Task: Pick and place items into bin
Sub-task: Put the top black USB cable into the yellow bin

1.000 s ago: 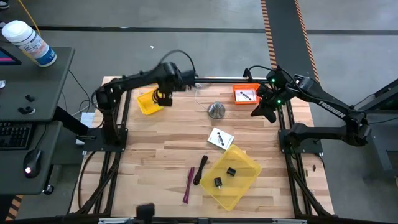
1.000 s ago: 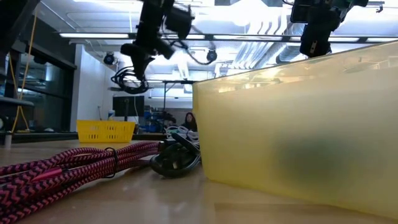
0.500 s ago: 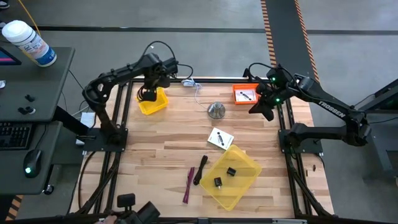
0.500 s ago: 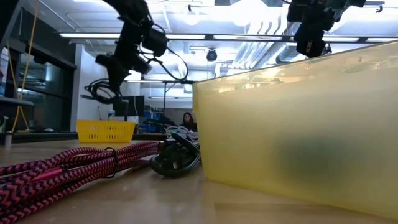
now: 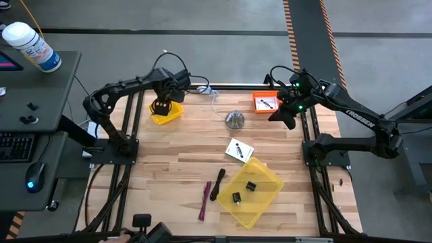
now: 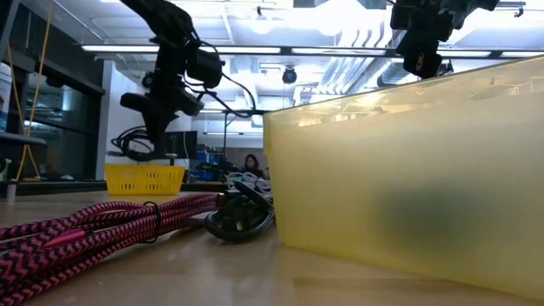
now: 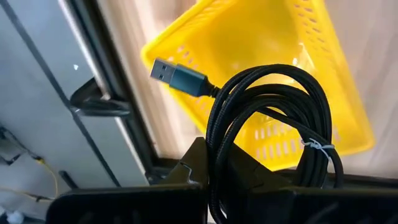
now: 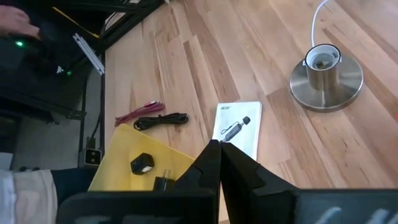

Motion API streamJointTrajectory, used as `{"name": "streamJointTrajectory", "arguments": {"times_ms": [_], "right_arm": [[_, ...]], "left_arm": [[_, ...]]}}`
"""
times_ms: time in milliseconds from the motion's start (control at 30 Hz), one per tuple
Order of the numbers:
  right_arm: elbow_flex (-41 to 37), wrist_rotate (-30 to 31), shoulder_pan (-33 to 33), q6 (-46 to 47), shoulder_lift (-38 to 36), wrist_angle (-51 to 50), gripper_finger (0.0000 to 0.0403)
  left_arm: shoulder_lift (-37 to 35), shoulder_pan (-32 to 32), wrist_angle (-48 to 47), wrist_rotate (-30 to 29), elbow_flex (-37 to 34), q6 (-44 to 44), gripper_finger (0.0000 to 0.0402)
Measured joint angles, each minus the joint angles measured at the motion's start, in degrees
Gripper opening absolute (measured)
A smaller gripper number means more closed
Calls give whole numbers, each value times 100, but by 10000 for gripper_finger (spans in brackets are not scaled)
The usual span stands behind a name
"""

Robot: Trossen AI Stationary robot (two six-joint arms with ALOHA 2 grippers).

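- Black cable coil (image 7: 273, 134) hangs clamped in the left claw (image 5: 160, 106), directly above the small yellow basket (image 5: 164, 113) at the far left of the tabletop (image 5: 175, 169); its USB plug (image 7: 176, 76) sticks out to one side.
- Low view shows the left claw (image 6: 157, 132) holding the coil just over the basket (image 6: 143, 178).
- Right claw (image 5: 282, 116), fingers pressed together and holding nothing, hovers at the far right, just beside the orange tray (image 5: 265, 102) with a white card in it.
- Second white card (image 5: 239, 150) lies mid-table, touching the far corner of the large yellow bin (image 5: 266, 185).
- Two tiny black cubes (image 5: 244, 191) sit inside that bin.
- Maroon cable bundle and a black cable (image 5: 217, 185) lie just left of the bin.
- Silver lamp socket (image 5: 234, 119) stands between basket and tray.
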Motion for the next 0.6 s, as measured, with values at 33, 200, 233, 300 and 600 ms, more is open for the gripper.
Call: {"name": "streamJointTrajectory", "arguments": {"times_ms": [33, 200, 233, 300, 600], "right_arm": [[0, 1, -2, 11, 0, 0, 0], [0, 0, 1, 37, 0, 0, 0], [0, 1, -2, 35, 0, 0, 0], [0, 1, -2, 34, 0, 0, 0], [0, -2, -1, 38, 0, -2, 0]], "left_arm": [[0, 0, 30, 33, -48, 2, 0], [0, 0, 198, 48, -240, -76, 2], [0, 0, 206, 56, -252, -125, 5], [0, 1, 216, 150, -255, -256, 16], [0, 1, 412, -22, -255, -663, 107]]}}
